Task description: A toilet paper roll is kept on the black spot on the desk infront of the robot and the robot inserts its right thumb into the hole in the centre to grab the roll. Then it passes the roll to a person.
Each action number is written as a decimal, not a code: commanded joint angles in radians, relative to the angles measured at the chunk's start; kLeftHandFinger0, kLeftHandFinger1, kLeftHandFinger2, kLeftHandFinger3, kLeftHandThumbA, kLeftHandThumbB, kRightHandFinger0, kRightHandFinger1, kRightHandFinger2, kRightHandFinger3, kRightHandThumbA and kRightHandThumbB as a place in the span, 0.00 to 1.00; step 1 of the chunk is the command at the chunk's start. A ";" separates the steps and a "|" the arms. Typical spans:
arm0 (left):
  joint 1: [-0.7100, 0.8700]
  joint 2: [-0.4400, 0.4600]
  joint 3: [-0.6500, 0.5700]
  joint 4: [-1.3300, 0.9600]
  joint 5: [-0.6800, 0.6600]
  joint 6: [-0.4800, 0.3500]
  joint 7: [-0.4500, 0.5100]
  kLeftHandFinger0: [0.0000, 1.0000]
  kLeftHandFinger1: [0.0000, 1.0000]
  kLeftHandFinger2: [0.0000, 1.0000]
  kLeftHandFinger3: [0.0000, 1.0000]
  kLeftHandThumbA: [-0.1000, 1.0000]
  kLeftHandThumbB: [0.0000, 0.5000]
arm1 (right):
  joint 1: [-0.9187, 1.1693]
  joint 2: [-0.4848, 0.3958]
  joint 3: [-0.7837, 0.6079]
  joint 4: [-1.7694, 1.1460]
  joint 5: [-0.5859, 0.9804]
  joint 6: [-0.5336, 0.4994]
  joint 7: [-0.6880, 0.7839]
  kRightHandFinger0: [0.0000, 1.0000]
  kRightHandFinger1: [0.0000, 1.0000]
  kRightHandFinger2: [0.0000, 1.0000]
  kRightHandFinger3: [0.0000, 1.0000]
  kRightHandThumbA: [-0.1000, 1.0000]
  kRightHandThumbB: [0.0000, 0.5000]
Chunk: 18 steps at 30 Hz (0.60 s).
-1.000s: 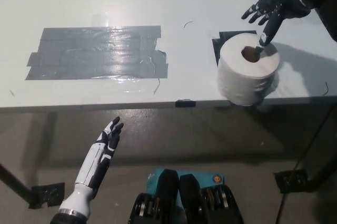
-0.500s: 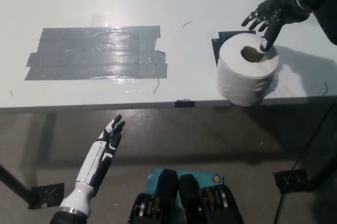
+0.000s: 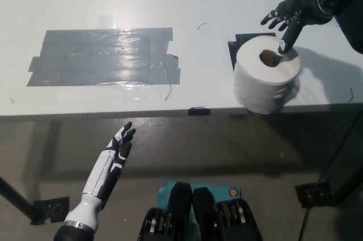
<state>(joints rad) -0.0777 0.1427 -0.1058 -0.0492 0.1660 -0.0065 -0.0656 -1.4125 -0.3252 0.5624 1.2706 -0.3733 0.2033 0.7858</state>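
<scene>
A white toilet paper roll [image 3: 266, 79] stands upright on a black patch [image 3: 238, 45] near the desk's front right, its centre hole facing up. My black right hand [image 3: 295, 14] hovers just behind and above the roll, open with fingers spread. Its thumb points down at the roll's top rim, right of the hole, and is not inside it. My white left hand [image 3: 116, 150] rests open below the desk's front edge at the lower left, holding nothing.
A large grey tape patch [image 3: 105, 56] covers the desk's left middle. The white desk's front edge [image 3: 113, 113] runs across the picture; dark floor lies below it. A black cable [image 3: 326, 178] and a desk leg show at the lower right.
My right hand has barely moved, with the thumb still at the roll's top rim. The roll and my left hand have stayed where they were.
</scene>
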 commanded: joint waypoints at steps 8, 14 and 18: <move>-0.018 0.005 0.001 -0.047 0.008 0.003 -0.008 1.00 1.00 1.00 1.00 1.00 0.19 | -0.045 -0.001 -0.086 -0.029 0.003 -0.051 -0.116 1.00 1.00 1.00 1.00 1.00 0.77; -0.024 0.004 0.002 -0.036 0.001 -0.012 -0.008 1.00 1.00 1.00 1.00 1.00 0.17 | -0.041 0.007 -0.098 -0.024 0.000 -0.049 -0.130 1.00 1.00 1.00 1.00 1.00 0.84; -0.028 0.006 0.002 -0.035 0.002 -0.012 -0.010 1.00 1.00 1.00 1.00 1.00 0.18 | -0.036 0.014 -0.100 -0.022 -0.005 -0.025 -0.136 1.00 1.00 1.00 1.00 1.00 0.83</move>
<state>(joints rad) -0.0830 0.1427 -0.1054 -0.0649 0.1666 -0.0038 -0.0679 -1.4108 -0.3139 0.4792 1.2689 -0.3731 0.1817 0.6931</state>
